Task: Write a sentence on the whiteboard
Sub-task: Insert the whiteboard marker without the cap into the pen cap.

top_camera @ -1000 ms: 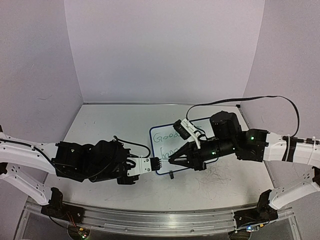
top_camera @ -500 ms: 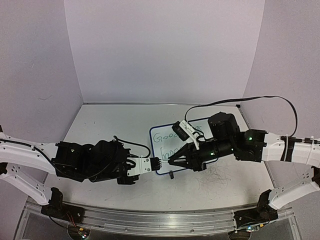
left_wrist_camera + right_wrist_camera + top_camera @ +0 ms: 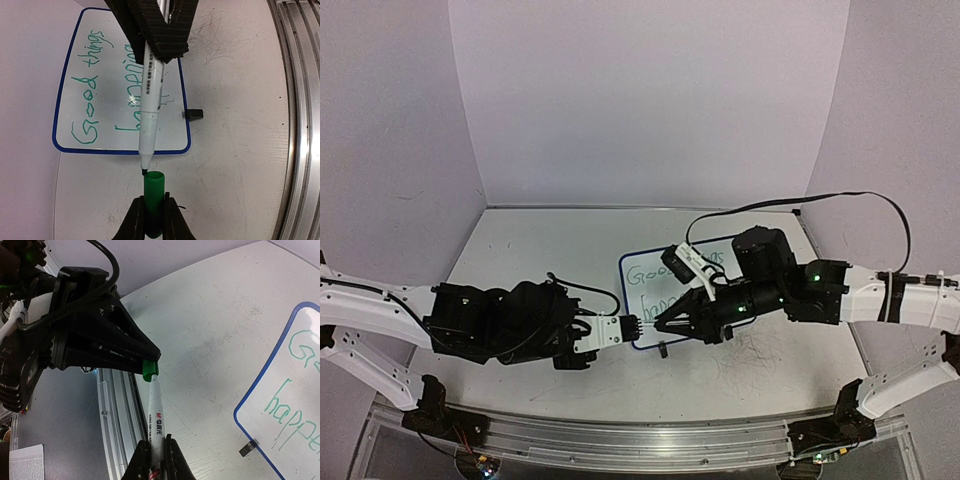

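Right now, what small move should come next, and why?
Probably push the marker straight into the cap. The right gripper is shut on the marker, the left gripper on the cap, and the tip sits just at the cap's open mouth, roughly in line. The whiteboard already carries writing.

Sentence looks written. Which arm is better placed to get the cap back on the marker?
Right, probably. The right gripper holds the marker, tip lined up just short of the green cap, which the left gripper clamps; a short push should seat it.
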